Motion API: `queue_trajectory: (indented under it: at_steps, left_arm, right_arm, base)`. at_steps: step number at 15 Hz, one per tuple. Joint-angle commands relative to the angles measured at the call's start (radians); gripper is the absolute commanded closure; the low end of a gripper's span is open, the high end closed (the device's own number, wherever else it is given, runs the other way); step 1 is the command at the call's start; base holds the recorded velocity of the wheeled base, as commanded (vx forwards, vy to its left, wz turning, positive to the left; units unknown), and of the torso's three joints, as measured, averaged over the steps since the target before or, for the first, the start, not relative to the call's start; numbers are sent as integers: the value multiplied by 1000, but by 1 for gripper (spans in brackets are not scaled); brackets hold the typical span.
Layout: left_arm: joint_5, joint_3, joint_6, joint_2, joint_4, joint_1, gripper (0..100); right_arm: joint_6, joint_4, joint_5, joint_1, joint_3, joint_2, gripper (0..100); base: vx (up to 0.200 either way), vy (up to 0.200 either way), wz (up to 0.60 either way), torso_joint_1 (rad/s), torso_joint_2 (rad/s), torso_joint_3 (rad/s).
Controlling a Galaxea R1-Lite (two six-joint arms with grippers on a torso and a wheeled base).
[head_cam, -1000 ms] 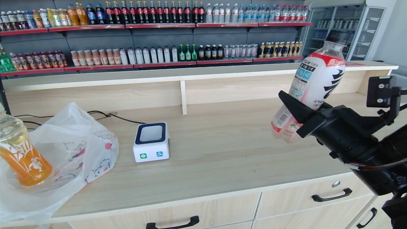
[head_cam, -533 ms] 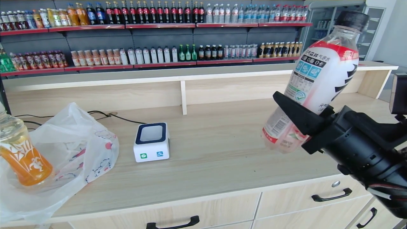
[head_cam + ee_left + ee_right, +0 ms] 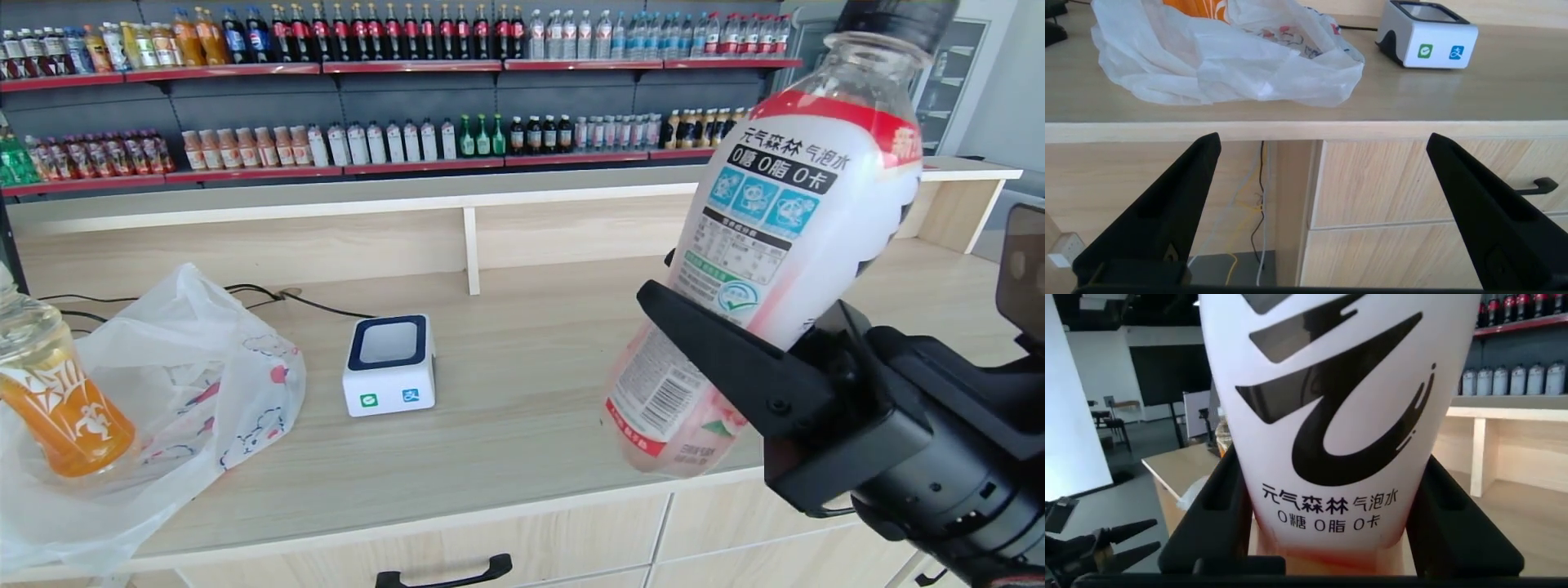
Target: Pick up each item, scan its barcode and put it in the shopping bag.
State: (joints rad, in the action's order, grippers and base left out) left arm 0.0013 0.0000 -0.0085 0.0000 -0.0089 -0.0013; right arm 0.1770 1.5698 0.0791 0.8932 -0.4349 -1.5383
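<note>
My right gripper [image 3: 722, 331] is shut on a clear bottle [image 3: 788, 204] with a white and pink label and a black cap. It holds the bottle tilted above the counter's front right part, cap up and away. The barcode [image 3: 661, 392] low on the label faces left. In the right wrist view the bottle [image 3: 1339, 416] stands between the black fingers [image 3: 1212, 514]. The white scanner [image 3: 389, 365] with a dark blue rim sits mid-counter, well left of the bottle. The shopping bag [image 3: 175, 384] lies at the left with an orange drink bottle [image 3: 57, 408] in it. My left gripper [image 3: 1315, 212] is open, low before the counter front.
Cables [image 3: 269, 296] run along the counter behind the bag. A raised wooden ledge [image 3: 490, 196] backs the counter, with drink shelves [image 3: 408, 65] beyond. Drawers with black handles [image 3: 445, 572] sit below the counter edge. Bare wood [image 3: 522, 408] lies between scanner and bottle.
My right gripper has carried the bottle left and toward the camera, slightly higher over the counter's front edge. The bag, the orange bottle and the scanner have stayed put.
</note>
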Motion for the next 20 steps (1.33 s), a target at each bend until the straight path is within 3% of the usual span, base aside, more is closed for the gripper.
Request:
queue_trajectory:
  at_steps: [1, 5, 9, 12, 20]
  left_arm:
    - [0, 0, -1, 0, 0, 0, 0]
    - [-1, 0, 2, 0, 0, 0, 0]
    - [-1, 0, 2, 0, 0, 0, 0]
    - [-1, 0, 2, 0, 0, 0, 0]
    - [-1, 0, 4, 0, 0, 0, 0]
  right_arm:
    - [27, 1, 1, 59, -7, 12, 100]
    - [125, 1, -1, 58, -127, -9, 100]
    - [352, 1, 21, -5, -47, -8, 100]
    - [438, 1, 79, -14, -50, -8, 100]
    - [435, 1, 102, -14, -39, -5, 100]
  base:
    - [0, 0, 0, 0, 0, 0]
    - [0, 0, 0, 0, 0, 0]
    - [0, 0, 0, 0, 0, 0]
    - [0, 0, 0, 0, 0, 0]
    - [0, 0, 0, 0, 0, 0]
